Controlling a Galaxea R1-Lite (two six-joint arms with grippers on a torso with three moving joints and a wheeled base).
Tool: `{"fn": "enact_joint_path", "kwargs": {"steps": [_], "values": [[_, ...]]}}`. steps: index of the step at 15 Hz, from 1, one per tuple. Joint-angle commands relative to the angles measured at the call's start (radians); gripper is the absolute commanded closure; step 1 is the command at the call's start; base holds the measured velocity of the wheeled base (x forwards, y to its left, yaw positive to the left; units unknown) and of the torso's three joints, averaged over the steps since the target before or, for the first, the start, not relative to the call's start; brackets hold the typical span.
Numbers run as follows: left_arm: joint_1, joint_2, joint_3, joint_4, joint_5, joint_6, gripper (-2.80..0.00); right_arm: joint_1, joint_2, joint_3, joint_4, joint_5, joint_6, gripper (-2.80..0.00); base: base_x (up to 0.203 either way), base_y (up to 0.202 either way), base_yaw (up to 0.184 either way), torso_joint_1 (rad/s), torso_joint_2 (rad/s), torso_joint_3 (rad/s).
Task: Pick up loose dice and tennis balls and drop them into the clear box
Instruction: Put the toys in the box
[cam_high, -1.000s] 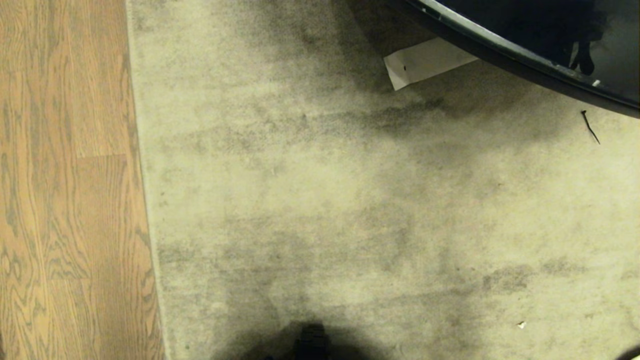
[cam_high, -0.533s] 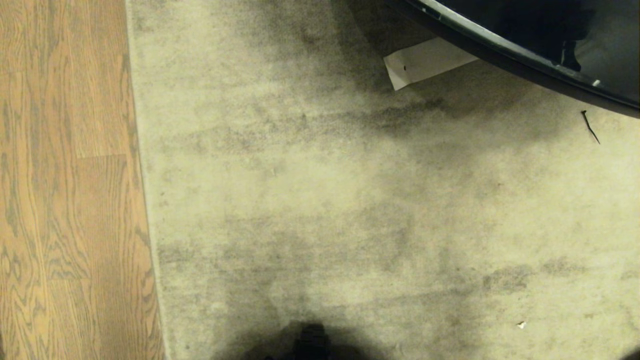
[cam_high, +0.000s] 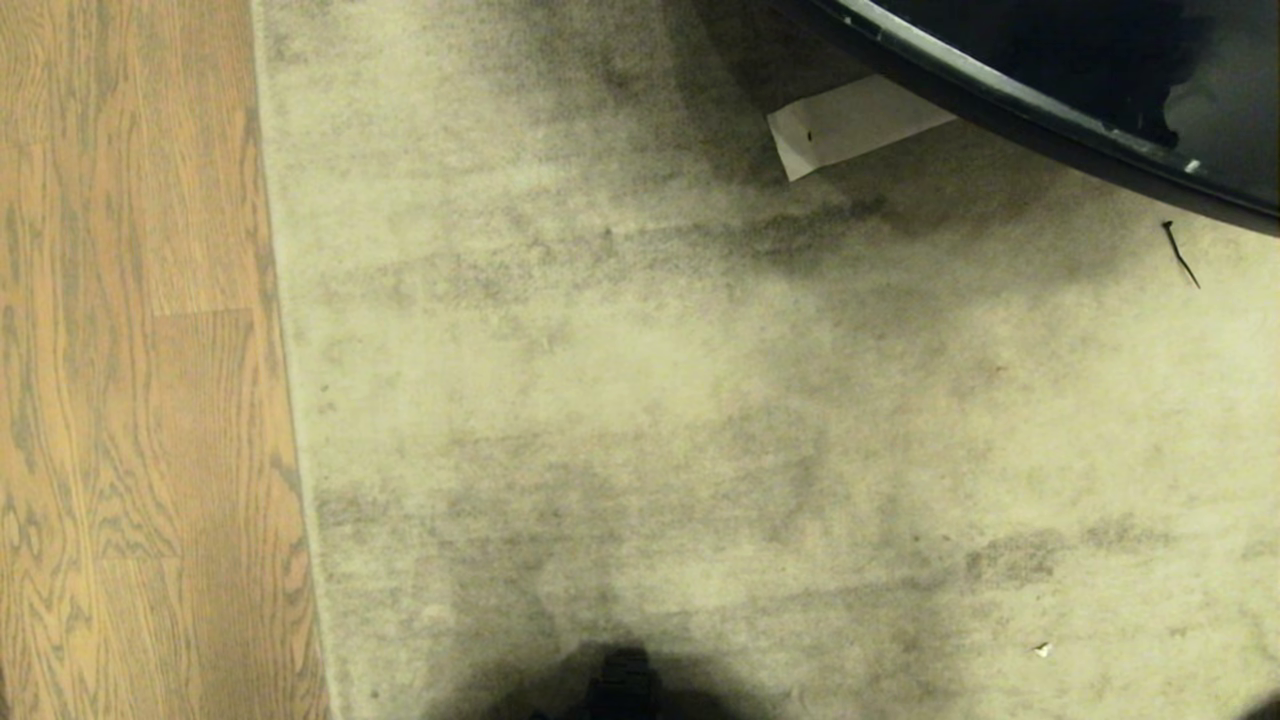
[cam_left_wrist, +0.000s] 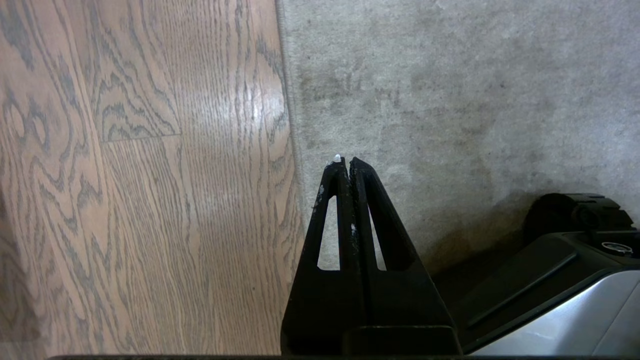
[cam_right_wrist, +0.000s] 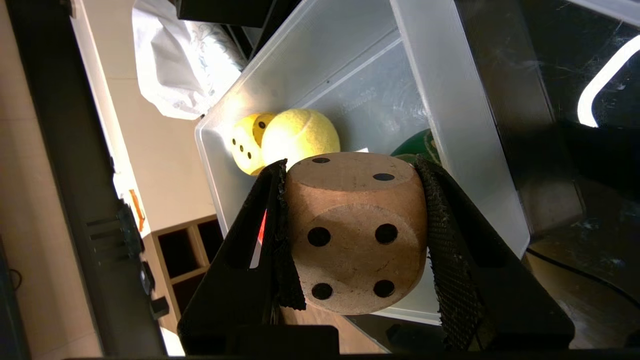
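Item held: one tan die (cam_right_wrist: 356, 232) with dark pips, rounded corners, four pips on the face toward the wrist camera and two visible on the adjoining face. It sits clamped between the two textured pads of the right gripper (cam_right_wrist: 353, 235), one pad pressed to each side face.

Behind the die: the clear box (cam_right_wrist: 450, 115), frosted translucent plastic, open-topped, seen at a tilt in the right wrist view. The die hangs in front of its opening, near one long wall.

Contents of the box: one tennis ball (cam_right_wrist: 300, 135), yellow-green and fuzzy; touching it, one yellow die (cam_right_wrist: 245, 145) with dark pips, lying toward a corner; one dark green object (cam_right_wrist: 422, 145), mostly hidden behind the held die and the gripper finger, so its kind cannot be told.

Around the box: a dark glossy surface (cam_right_wrist: 550, 75) beneath and beside it; a crumpled white bag (cam_right_wrist: 175, 60) beyond one end; a brown open-fronted shelf unit (cam_right_wrist: 185, 255) farther off.

Left gripper (cam_left_wrist: 346, 165): fingers pressed together, nothing between them, hanging over the edge where a pale carpet (cam_left_wrist: 450, 100) meets wood-grain flooring (cam_left_wrist: 125, 175), beside the robot's grey and black base (cam_left_wrist: 550, 295).

Head view: carpet (cam_high: 650, 400), wood floor (cam_high: 130, 350) to the left, a curved dark table edge (cam_high: 1000, 100) at upper right, a white paper (cam_high: 850, 120) partly under it, a black cable tie (cam_high: 1180, 255) on the carpet. Neither gripper appears there.
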Motion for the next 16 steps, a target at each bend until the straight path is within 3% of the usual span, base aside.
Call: {"fn": "enact_joint_path", "kwargs": {"steps": [1, 2, 14, 15, 16], "values": [[0.0, 0.0, 0.003, -0.001, 0.0, 0.0, 0.0, 0.001, 0.008, -0.001, -0.014, 0.011, 0.008, -2.31, 0.0, 0.0, 0.0, 0.0, 0.0, 0.0], [0.0, 0.0, 0.003, -0.001, 0.0, 0.0, 0.0, 0.001, 0.009, 0.0, -0.026, 0.016, 0.008, -2.8, 0.0, 0.0, 0.0, 0.0, 0.0, 0.0], [0.0, 0.0, 0.003, -0.001, 0.0, 0.0, 0.0, 0.01, 0.029, -0.001, -0.024, 0.019, 0.005, -2.8, 0.0, 0.0, 0.0, 0.0, 0.0, 0.0], [0.0, 0.0, 0.003, -0.001, 0.0, 0.0, 0.0, 0.01, 0.029, -0.001, -0.024, 0.02, 0.003, 0.0, 0.0, 0.0, 0.0, 0.0, 0.0, 0.0], [0.0, 0.0, 0.003, -0.001, 0.0, 0.0, 0.0, 0.009, 0.029, -0.002, -0.027, 0.02, 0.002, 0.0, 0.0, 0.0, 0.0, 0.0, 0.0, 0.0]]}}
